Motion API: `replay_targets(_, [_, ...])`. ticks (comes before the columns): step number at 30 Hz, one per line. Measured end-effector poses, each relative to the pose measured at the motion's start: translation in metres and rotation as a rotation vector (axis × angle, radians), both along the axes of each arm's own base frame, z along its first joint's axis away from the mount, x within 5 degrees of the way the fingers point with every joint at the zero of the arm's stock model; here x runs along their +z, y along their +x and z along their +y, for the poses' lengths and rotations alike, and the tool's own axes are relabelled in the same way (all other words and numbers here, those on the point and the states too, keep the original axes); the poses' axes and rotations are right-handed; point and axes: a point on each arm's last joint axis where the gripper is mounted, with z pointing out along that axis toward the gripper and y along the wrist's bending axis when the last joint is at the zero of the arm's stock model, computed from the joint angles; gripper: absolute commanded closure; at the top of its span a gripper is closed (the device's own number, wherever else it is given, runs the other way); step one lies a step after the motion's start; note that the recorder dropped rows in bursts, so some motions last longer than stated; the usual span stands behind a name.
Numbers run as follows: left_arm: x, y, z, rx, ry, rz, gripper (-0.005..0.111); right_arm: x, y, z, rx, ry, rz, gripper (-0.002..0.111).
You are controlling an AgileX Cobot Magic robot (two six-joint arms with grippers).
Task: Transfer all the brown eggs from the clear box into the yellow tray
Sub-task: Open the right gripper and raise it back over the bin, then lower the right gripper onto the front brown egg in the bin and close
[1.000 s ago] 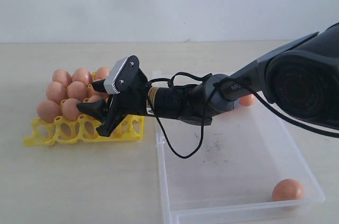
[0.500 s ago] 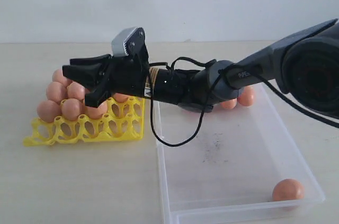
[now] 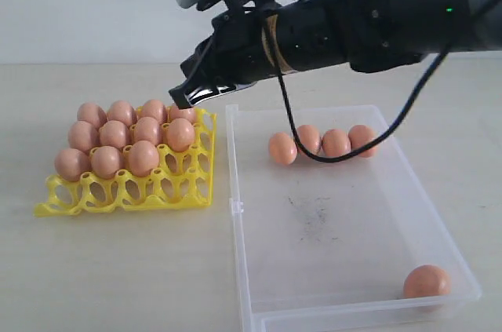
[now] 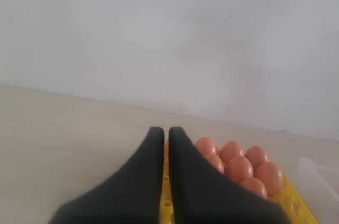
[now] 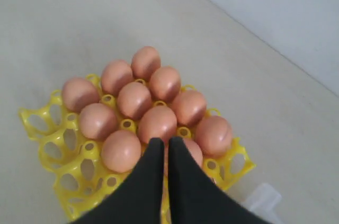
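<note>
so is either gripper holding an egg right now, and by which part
Nothing is held: the right gripper and the left gripper are both shut, with nothing between the jaws.

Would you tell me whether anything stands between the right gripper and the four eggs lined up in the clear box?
Nothing visible does. The right gripper hangs above the yellow tray's edge; the four eggs lie uncovered inside the clear box.
</note>
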Motion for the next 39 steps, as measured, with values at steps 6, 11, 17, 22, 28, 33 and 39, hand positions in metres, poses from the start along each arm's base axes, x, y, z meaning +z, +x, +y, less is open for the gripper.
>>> replay_targets(6, [0.0,0.0,0.0,0.0,0.0,0.0,0.103,-0.005,-0.018,-0.03,-0.142,-0.058,-0.011,0.109])
replay_targets(11, [0.0,0.0,0.0,0.0,0.0,0.0,0.103,-0.024,-0.02,-0.069,-0.392,-0.238,-0.12,0.109])
replay_targets(17, [0.0,0.0,0.0,0.0,0.0,0.0,0.103,-0.037,-0.027,-0.12,-0.718,-0.603,-0.157,0.109])
replay_targets(22, [0.0,0.0,0.0,0.0,0.0,0.0,0.103,-0.056,-0.052,-0.134,-0.636,-0.895,0.189,0.109])
replay_targets(28, [0.0,0.0,0.0,0.0,0.0,0.0,0.103,-0.065,-0.089,-0.122,-0.272,-0.991,0.6,0.109])
replay_targets(33, [0.0,0.0,0.0,0.0,0.0,0.0,0.103,-0.063,-0.094,-0.126,-0.251,-1.049,0.656,0.108])
replay_targets(39, [0.0,0.0,0.0,0.0,0.0,0.0,0.103,-0.062,-0.093,-0.129,-0.166,-1.114,0.615,0.099])
